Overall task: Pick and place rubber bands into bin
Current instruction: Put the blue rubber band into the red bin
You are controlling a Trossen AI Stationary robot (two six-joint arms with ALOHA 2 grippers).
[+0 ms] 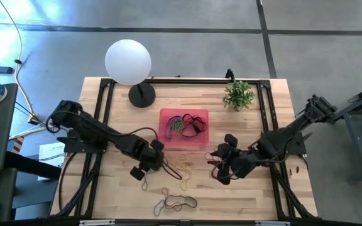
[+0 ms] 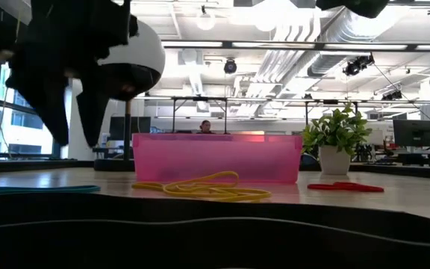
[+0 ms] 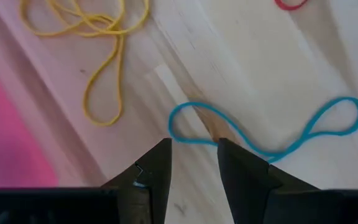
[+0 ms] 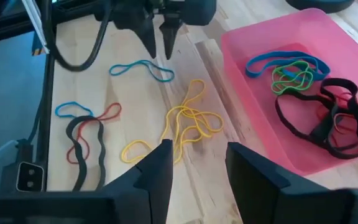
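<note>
Left pincer [image 3: 193, 163]: spread, poised above the blue band [image 3: 263, 134] to straddle it.
Right pincer [image 4: 197, 163]: spread, empty, facing the yellow bands [image 4: 185, 124].
Bin [image 1: 166, 139]: central, reachable by both.

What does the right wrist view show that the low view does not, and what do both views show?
Only the right wrist view shows what lies inside the bin: blue, green and black bands. It also shows a blue band under the left gripper and a small pile of blue, red and black bands on the table. Only the low view shows the globe lamp, the potted plant and a red band to the right of the bin. Both show the pink bin and the yellow bands before it.
</note>
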